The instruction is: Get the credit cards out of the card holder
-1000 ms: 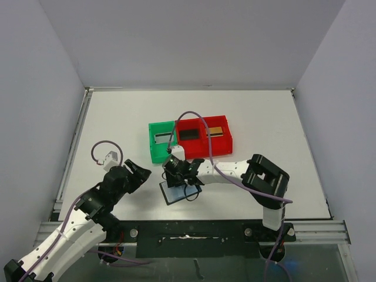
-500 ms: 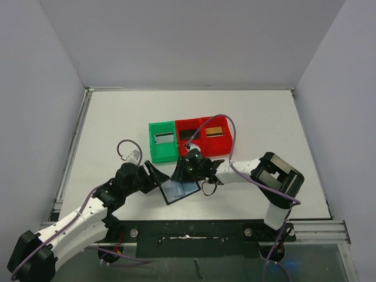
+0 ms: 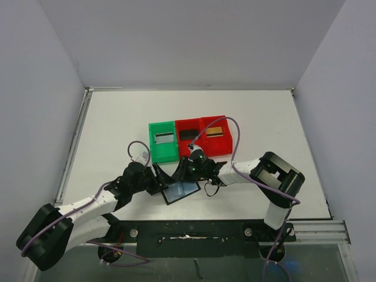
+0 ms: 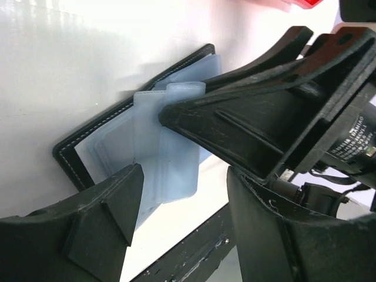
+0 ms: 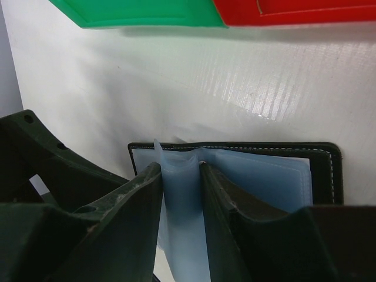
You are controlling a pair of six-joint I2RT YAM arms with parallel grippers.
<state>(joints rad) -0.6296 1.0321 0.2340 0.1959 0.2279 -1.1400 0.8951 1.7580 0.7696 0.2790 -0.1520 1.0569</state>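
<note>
- Clearly, the card holder [image 3: 180, 191] lies open on the white table [image 3: 117, 117]. It is just in front of the green bin [image 3: 163, 154], on the side nearer the arm bases, and apart from it.
- Its black cover, stitched along the edge, lies flat on the table, and its pale blue plastic sleeves [image 5: 179, 200] stand up from the fold.
- The right gripper [image 3: 181, 175] reaches in past the green bin's near right corner. Its fingers [image 5: 135, 200] are pressed together on a bunch of those sleeves, one finger on each side of it.
- The left gripper [image 3: 160, 179] sits just in front of the green bin's near wall, at the holder's left edge. Its fingers [image 4: 100, 223] are spread wide with nothing pinched between them.
- In the left wrist view, a finger of the right gripper crosses above that gap. Whether the left fingers touch the sleeves cannot be told.
- The silvery-grey card [image 3: 164, 138] lies inside the green bin.
- The black card [image 3: 188, 134] lies in the middle red bin [image 3: 191, 149], which stands against the green bin's right side.
- The gold card [image 3: 215, 131] lies in the far red bin [image 3: 221, 147], one place further right of the green bin.
</note>
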